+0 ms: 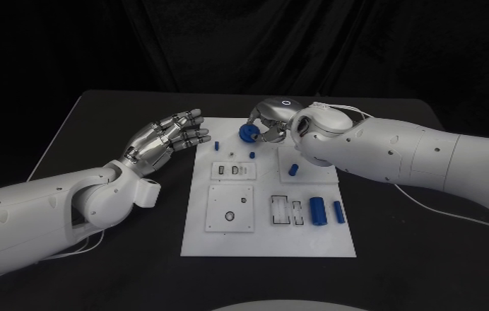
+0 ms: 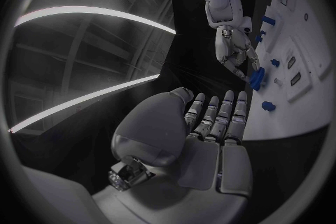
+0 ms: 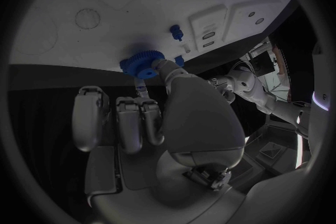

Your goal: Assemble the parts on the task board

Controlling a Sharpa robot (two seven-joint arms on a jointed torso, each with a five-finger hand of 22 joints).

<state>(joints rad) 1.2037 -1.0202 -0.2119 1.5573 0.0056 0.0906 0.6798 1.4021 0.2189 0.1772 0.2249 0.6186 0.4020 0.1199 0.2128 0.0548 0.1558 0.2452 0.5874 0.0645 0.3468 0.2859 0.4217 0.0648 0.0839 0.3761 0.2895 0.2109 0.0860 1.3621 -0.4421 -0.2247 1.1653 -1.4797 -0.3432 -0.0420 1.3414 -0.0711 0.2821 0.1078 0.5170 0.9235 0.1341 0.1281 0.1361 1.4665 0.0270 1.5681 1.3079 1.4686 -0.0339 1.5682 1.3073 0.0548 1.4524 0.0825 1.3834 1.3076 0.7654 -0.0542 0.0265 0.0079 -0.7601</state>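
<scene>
From my remote station I saw the white task board [image 1: 268,244] lying in the middle of the black table [image 1: 92,113], with both white arms reaching in over it. My right hand [image 1: 269,119] was at the board's far edge, pinching a blue gear [image 1: 248,133] between the thumb and a finger, while its other fingers were curled; the gear sat just above the board's far edge. My left hand [image 1: 168,138] hovered beside the board's left edge, fingers straight and slightly spread, holding nothing. On the board, two blue cylinders [image 1: 319,211] lay side by side near the right edge, next to a pair of rectangular slots. A shorter blue peg [image 1: 293,169] lay on the raised white panel near the right hand. A small blue piece [image 1: 217,143] sat at the board's far left corner, just beside the left fingertips [image 1: 200,138].
</scene>
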